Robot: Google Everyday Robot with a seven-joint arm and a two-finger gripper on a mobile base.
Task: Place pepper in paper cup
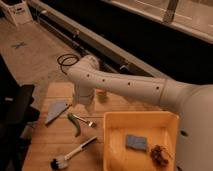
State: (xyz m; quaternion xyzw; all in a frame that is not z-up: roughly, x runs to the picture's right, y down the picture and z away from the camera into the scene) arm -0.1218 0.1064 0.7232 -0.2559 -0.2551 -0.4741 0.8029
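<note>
The pepper (pixel 75 124), slim, curved and green, lies on the wooden table between a grey spatula and a small fork. My white arm reaches in from the right and bends down over the table's back left. My gripper (pixel 84 102) hangs at its end, just above and behind the pepper and apart from it. It stands open and holds nothing. The paper cup is hidden or out of view.
A small cylinder with an orange top (pixel 101 94) stands right of the gripper. The spatula (pixel 56 111) and fork (pixel 86 120) flank the pepper. A brush (pixel 73 153) lies near the front. A yellow bin (pixel 112 150) holds a blue sponge (pixel 136 142) and a brown lump (pixel 159 155).
</note>
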